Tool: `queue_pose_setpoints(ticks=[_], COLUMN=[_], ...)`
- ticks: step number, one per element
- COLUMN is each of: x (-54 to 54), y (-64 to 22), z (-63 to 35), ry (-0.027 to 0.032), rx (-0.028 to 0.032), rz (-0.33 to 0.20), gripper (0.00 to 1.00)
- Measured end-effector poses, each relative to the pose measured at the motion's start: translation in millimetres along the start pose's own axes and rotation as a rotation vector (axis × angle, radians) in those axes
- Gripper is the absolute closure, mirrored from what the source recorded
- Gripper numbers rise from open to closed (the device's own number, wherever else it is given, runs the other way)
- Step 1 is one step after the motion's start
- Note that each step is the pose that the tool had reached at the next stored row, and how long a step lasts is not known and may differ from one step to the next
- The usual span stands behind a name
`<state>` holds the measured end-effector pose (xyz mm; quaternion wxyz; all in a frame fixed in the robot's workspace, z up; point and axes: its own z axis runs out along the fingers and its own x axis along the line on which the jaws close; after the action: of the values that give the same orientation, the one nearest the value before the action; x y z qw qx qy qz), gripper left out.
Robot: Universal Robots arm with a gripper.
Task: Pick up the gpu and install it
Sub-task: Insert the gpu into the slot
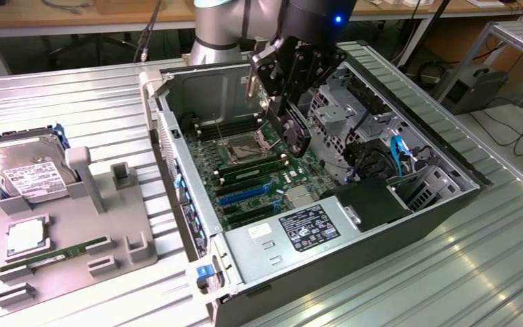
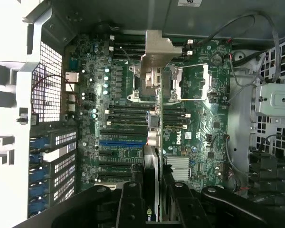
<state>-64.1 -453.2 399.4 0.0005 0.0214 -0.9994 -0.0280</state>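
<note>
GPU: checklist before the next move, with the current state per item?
1. Grip: ok. The gripper is shut on the gpu, which sits edge-on between the fingers.
2. Seated: not ok. The card hangs above the motherboard, and its bracket is at the end farthest from the fingers.
3. Blue slots free: ok. No card sits in them.
4. Card lined up over its slot: not ok.
5. Cables: ok. The blue cable lies by the drive cage, apart from the card.
</note>
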Motion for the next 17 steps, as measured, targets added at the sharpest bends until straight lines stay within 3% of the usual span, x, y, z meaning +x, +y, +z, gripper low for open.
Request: queue_pose_setpoints(ticks=[13,17], x=[0.0,0.0], y=[0.0,0.0], z=[0.0,0.2], ry=[0.0003,0.0052], rx=[0.0000,-0.0006], rz=[-0.004,-0.093], gripper=[0.74,0.74])
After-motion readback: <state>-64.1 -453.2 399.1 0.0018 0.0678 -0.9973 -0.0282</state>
